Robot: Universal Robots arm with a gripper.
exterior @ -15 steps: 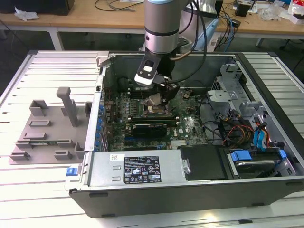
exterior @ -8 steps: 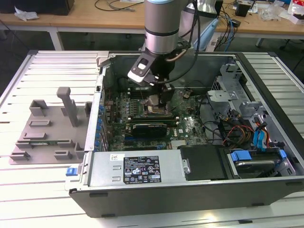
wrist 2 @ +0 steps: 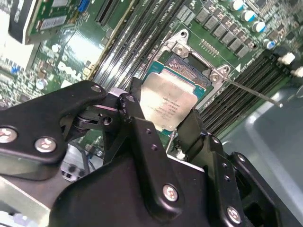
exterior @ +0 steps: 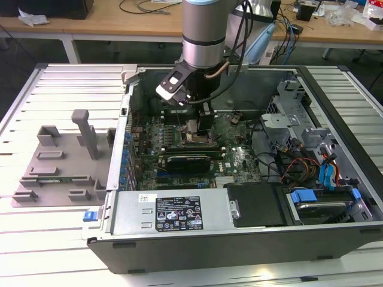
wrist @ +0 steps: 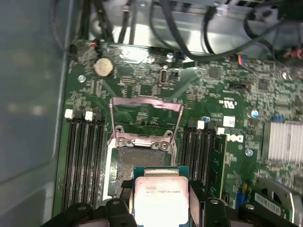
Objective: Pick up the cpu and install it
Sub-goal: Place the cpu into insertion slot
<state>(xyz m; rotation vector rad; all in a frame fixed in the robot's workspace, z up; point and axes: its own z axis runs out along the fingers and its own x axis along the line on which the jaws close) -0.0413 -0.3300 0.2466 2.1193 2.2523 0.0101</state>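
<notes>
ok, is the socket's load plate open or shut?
Open: the load plate stands swung back off the socket, whose bed is bare. The gripper holds the cpu, not yet seated.

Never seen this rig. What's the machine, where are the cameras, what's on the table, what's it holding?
One robot arm reaches down into an open computer case lying on a slatted table. A grey plastic tray sits beside the case, on the exterior view's left. The exterior view watches from off the arm; both wrist views ride on the arm and look past its gripper. The fingers hold the cpu, a silvery square chip, by two opposite edges over the open socket on the green motherboard.
</notes>
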